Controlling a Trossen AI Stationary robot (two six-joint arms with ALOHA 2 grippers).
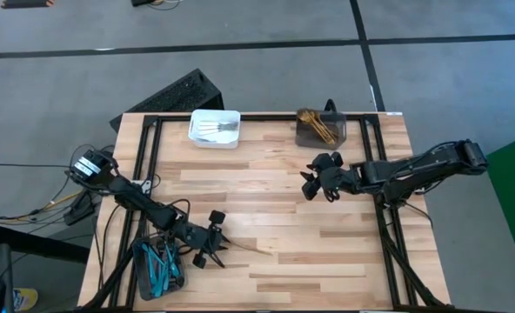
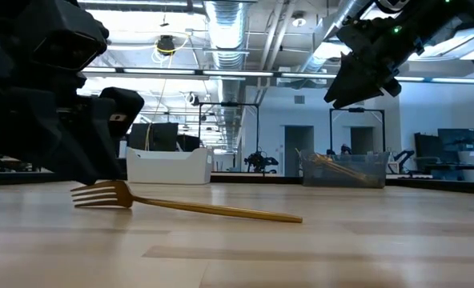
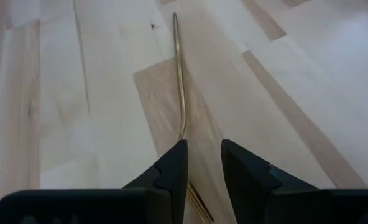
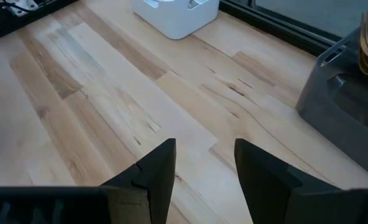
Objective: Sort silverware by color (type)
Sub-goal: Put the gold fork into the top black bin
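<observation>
While the right gripper (image 1: 313, 185) hangs open above mid-table, the left gripper (image 3: 202, 163) sits w/ fingers part-open astride the gold fork (image 2: 181, 205) lying on the table (image 1: 327, 252), prob. not clamping it.

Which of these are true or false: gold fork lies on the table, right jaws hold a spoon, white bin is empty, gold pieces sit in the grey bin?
1. A gold fork lies flat on the table. True.
2. The right gripper holds a spoon. False: its jaws are open and empty.
3. The white bin is empty. False: silver pieces lie in it.
4. Gold pieces sit in the grey bin. True.
5. The left gripper straddles the fork. True.
</observation>
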